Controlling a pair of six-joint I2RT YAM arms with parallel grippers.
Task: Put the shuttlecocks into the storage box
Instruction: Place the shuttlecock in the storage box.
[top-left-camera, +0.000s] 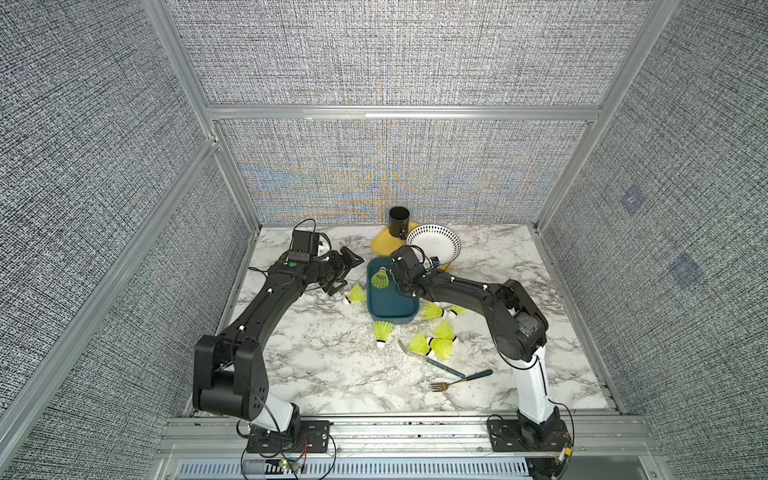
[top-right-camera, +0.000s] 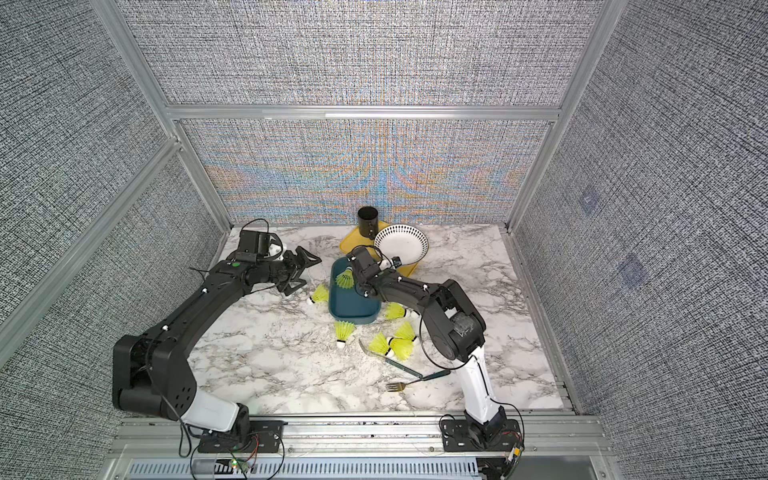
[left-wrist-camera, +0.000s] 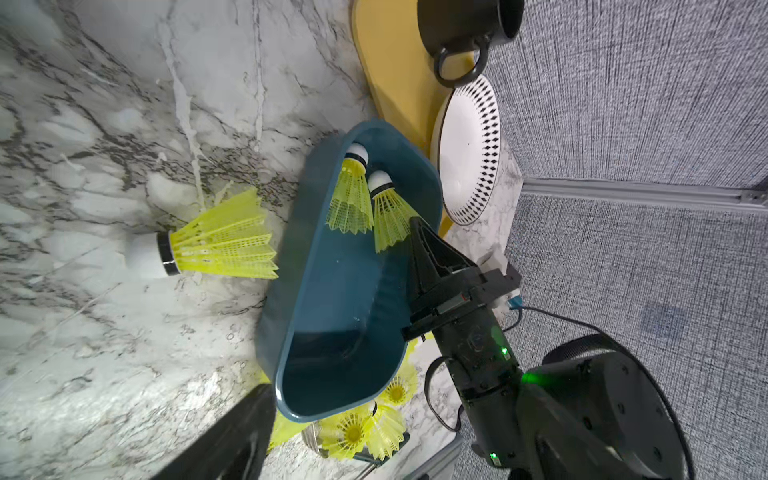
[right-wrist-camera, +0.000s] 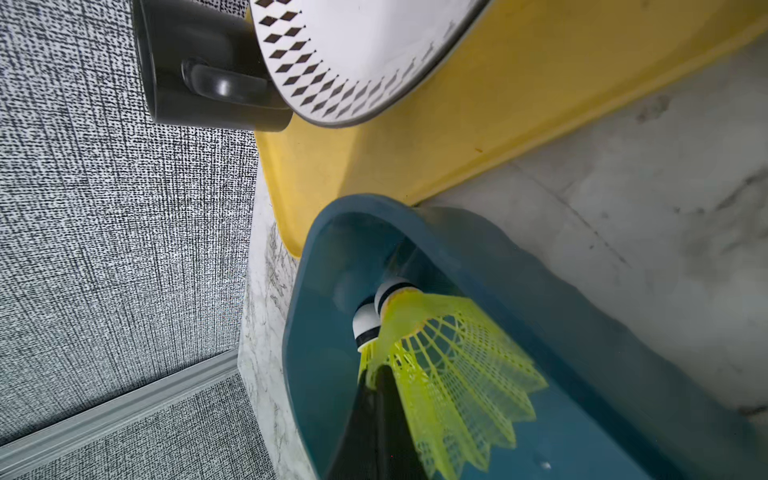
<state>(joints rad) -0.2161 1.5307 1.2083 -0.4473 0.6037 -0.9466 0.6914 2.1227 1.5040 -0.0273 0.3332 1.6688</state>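
The dark teal storage box (top-left-camera: 390, 309) (top-right-camera: 353, 305) sits mid-table. Two shuttlecocks lie at its far end, white tips toward the wall: one (left-wrist-camera: 351, 199) lies free, and my right gripper (top-left-camera: 395, 279) (right-wrist-camera: 376, 374) reaches down into the box, shut on the skirt of the other shuttlecock (left-wrist-camera: 388, 216) (right-wrist-camera: 453, 365). My left gripper (top-left-camera: 338, 270) (top-right-camera: 301, 270) hangs open to the left of the box, above a shuttlecock (top-left-camera: 356, 294) (left-wrist-camera: 220, 243) lying on the marble. Several more shuttlecocks (top-left-camera: 382, 332) (top-left-camera: 434, 345) lie in front of and to the right of the box.
A yellow tray (top-left-camera: 379, 246) behind the box touches its far corner and carries a black mug (top-left-camera: 399, 222) and a white bowl (top-left-camera: 433, 241) with a black-patterned rim. A knife and a fork lie near the front right. Enclosure walls surround the table.
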